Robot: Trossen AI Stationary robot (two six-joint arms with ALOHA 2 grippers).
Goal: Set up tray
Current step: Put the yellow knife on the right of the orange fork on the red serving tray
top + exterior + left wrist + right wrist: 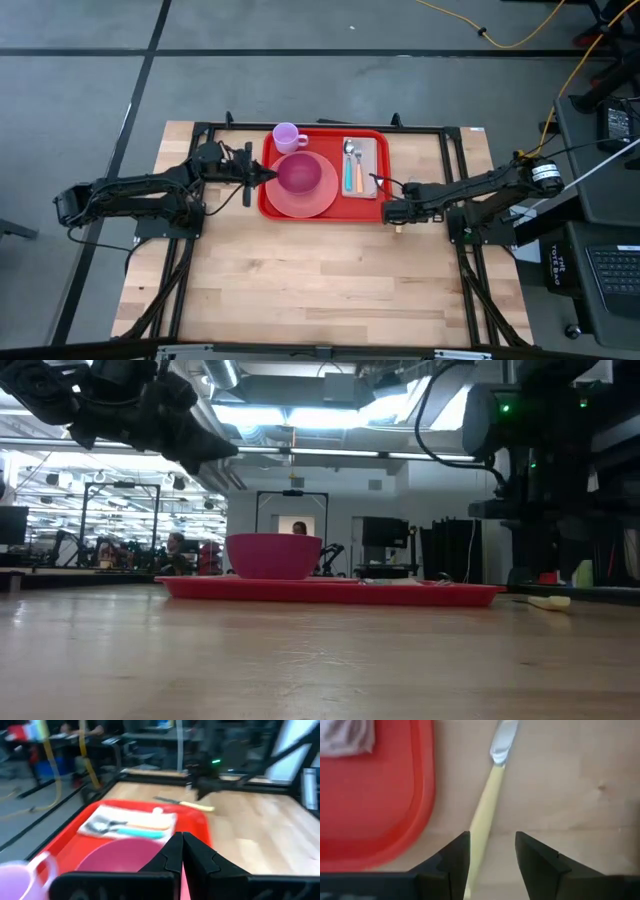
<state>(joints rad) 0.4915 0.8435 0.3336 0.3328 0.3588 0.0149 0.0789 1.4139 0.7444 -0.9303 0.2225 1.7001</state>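
The right gripper (492, 855) is being held open over a yellow-handled knife (487, 805) lying just beside the red tray (372, 208) — nothing is being grasped. Beyond, over the tray's bowl (298, 173), the left gripper (268, 175) is being kept clenched, empty.

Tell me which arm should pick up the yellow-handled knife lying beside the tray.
Right. The right gripper hangs open over the knife beside the tray; the left gripper is shut over the bowl.

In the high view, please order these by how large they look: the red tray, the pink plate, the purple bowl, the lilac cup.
1. Red tray
2. Pink plate
3. Purple bowl
4. Lilac cup
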